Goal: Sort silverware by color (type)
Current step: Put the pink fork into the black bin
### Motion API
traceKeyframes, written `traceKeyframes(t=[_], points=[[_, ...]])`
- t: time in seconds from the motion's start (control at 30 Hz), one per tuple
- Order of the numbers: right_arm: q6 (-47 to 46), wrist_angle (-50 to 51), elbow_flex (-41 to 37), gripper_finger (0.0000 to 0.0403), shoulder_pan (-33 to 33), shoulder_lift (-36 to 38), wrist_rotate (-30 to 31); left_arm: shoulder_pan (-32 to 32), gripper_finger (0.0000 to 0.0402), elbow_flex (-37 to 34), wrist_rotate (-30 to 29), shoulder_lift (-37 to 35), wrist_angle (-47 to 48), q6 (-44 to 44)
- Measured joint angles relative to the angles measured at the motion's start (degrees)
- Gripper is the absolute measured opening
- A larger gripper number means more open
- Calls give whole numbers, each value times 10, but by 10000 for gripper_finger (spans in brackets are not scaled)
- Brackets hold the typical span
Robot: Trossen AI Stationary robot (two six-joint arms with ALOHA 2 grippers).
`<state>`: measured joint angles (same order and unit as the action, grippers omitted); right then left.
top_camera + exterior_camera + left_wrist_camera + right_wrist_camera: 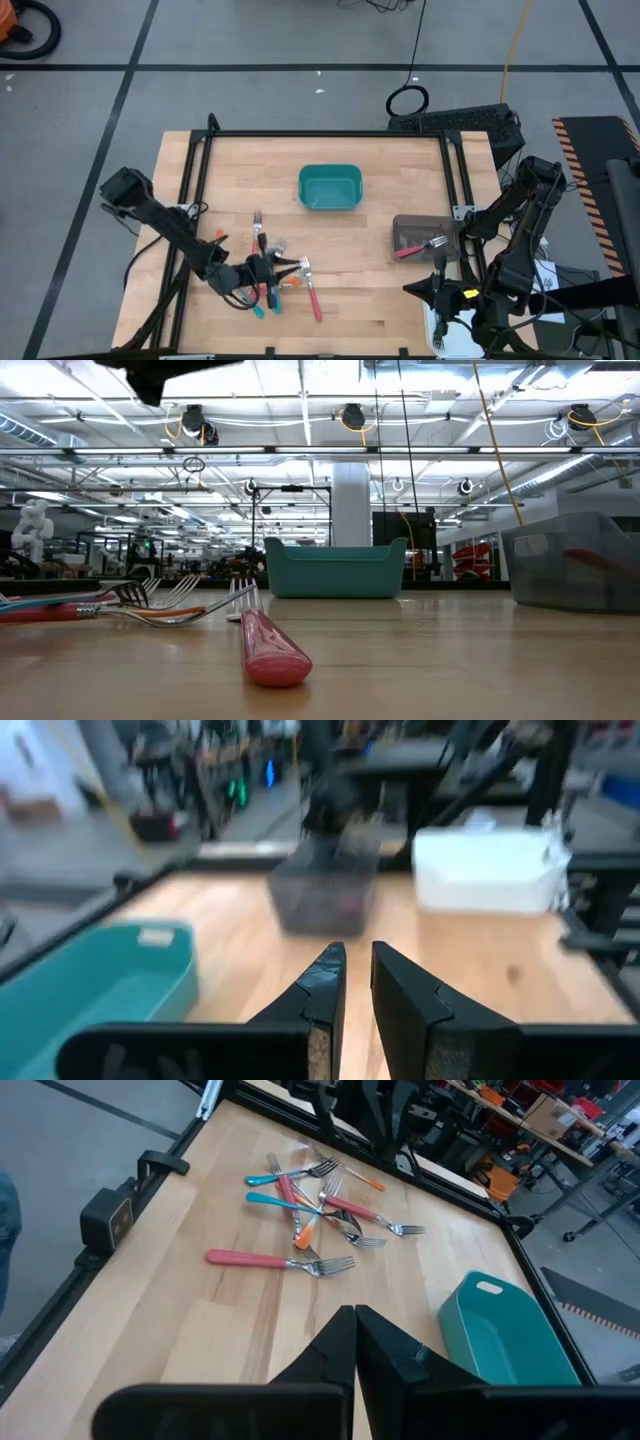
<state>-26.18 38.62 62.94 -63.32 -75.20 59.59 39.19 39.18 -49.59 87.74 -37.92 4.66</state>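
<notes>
Left gripper: raised well above the tangled pile of forks on the left half of the table. It is nearly closed; the pile under it is hidden by the arm in the high view.

Right gripper: closed, holding nothing, parked off the table's right front corner and looking back across at the pile.

Around the pile:
- lone red-handled fork lying apart, nearer the front edge
- teal bin at centre rear, looks empty
- grey translucent bin at the right edge, with one red fork in it

Risks, as judged:
- the forks cross and interlock at the tines, so lifting one may drag a neighbour up or scatter the rest
- slim, smooth handles; a grip off the handle's middle could let the fork swing or slip out on the way to a bin
- handles of different colours overlap, so a closure could catch two at once and put the wrong colour in a bin

Count (right wrist view, approximate where they overlap):
- red forks: three on the table, one binned
- teal forks: two
- orange forks: two, possibly more hidden
- bins: three (teal, grey, white)
</notes>
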Motion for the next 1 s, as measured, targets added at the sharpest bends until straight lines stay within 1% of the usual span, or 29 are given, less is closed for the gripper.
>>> traceKeyframes(t=[0.07,0.13,0.23,0.3,0.37,0.43,0.53,0.67,0.87,1.0], points=[[1,0,0,4,4,0,0,2,51,7,-6,-28,108,75],[3,0,0,4,8,0,0,7,51,8,-38,-50,215,175],[8,0,0,4,14,0,-1,14,51,8,-120,-62,372,355],[9,-1,0,4,17,0,-1,14,51,8,-157,-62,460,475],[9,-3,0,4,20,0,-1,10,52,8,-156,-62,525,587],[5,-2,0,4,22,0,-4,0,52,8,-128,-62,570,669],[4,-2,0,4,26,0,-24,-11,52,8,-90,-61,605,720],[1,-2,0,4,29,0,-48,-27,52,8,-57,-61,625,754],[-2,-2,0,4,30,0,-58,-50,52,8,-27,-61,653,769],[-11,-2,0,4,30,0,-59,-54,52,8,-15,-58,652,764]])
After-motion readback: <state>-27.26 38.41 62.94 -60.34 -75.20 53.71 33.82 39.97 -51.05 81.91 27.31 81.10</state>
